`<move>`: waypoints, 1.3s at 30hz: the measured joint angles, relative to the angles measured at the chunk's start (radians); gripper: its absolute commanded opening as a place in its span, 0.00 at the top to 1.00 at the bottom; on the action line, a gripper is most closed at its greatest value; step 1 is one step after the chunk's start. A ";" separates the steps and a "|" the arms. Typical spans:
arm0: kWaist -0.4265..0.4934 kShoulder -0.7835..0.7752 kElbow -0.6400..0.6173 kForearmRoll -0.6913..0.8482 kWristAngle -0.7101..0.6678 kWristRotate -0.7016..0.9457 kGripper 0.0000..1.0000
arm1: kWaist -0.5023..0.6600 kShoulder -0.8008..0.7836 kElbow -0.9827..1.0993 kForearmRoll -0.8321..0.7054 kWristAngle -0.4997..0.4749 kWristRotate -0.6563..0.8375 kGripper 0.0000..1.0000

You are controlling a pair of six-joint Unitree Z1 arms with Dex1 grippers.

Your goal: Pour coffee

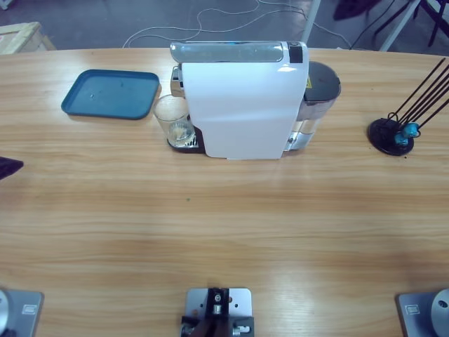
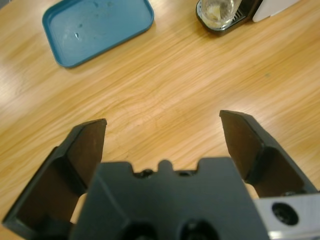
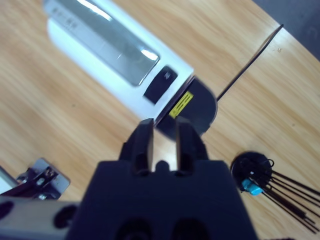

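Basically glass (image 1: 172, 121) without coffee (image 1: 182, 131) at machine's (image 1: 242, 102) nine o'clock: fragile, slippery, grip mid-wall; left pincer (image 2: 162, 132) wide, right pincer (image 3: 164, 141) narrow, empty.

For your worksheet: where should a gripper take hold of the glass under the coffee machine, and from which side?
Grip the glass around its upright wall near the rim, probably coming from the tray side: the white coffee machine blocks the opposite side, and the open left gripper looks towards it.

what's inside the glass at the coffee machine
The glass sits on the machine's drip tray and holds no coffee. The tray beneath it is mostly covered.
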 measured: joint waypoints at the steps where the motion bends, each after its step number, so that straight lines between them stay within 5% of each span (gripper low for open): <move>1: 0.005 0.000 0.000 0.001 0.000 -0.001 0.05 | 0.000 0.034 -0.040 0.017 -0.007 -0.001 1.00; 12: 0.020 0.000 -0.009 0.001 0.000 -0.003 0.01 | 0.054 0.272 -0.322 0.161 -0.040 -0.001 1.00; 39: 0.020 0.000 -0.010 0.001 0.000 -0.003 0.01 | 0.055 0.299 -0.317 0.179 -0.111 0.013 1.00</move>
